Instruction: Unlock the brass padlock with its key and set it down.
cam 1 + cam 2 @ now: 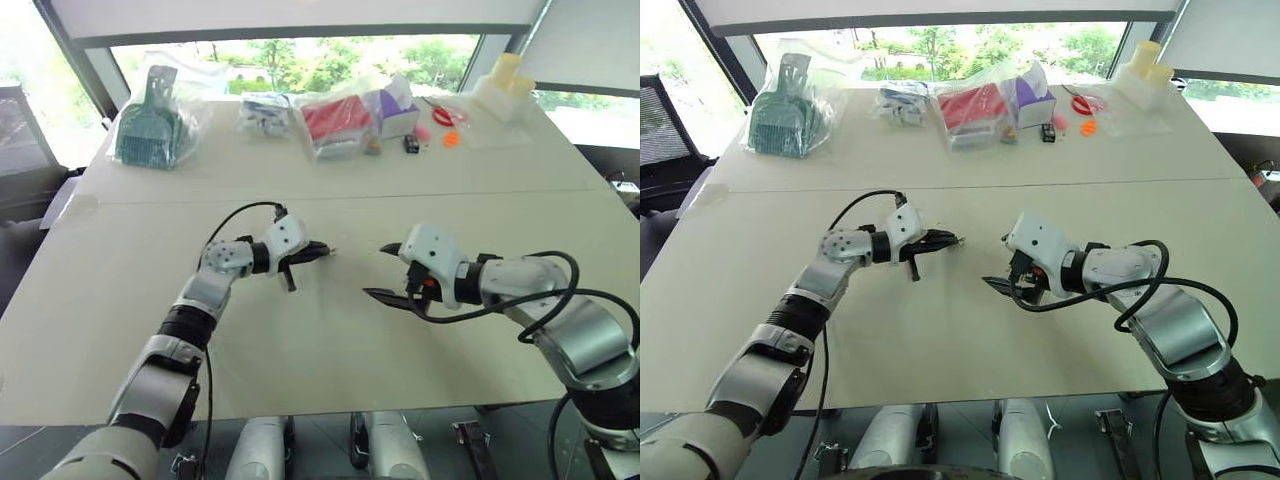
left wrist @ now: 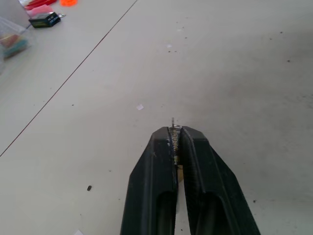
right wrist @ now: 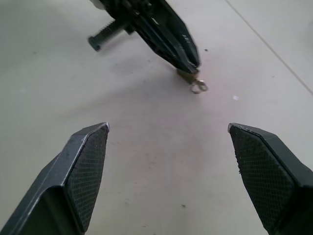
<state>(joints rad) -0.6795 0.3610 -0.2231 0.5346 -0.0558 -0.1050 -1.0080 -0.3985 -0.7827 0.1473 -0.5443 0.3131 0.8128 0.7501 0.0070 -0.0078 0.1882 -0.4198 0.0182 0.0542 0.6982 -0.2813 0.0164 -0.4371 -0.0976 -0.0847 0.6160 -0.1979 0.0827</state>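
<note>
Brass showed at the tip of the left gripper [image 1: 322,250], whose two black fingers were pressed together on a small piece that I took to be the padlock [image 3: 188,76]. It was held low over the pale surface [image 1: 300,340], not resting on it as far as could be judged. The right gripper [image 1: 378,270] sat just across from the left gripper, facing it, with its fingers spread wide and nothing between them.

By my reading the step in hand was the setting down: one arm was about to release the lock while the other stayed empty and open. Whether the key was already seated in the lock could not be told. The next move would call for the left gripper to open and leave the lock on the table. Nothing had been set down yet.

The right wrist view gave the best look, showing a brass body under the left gripper's tips and a thin silver loop hanging from it. The left wrist view offered only a sliver of metal between the closed fingers. The head views added the wider layout, with clear bags [image 1: 150,125] of odds and ends lying well beyond the left gripper.
</note>
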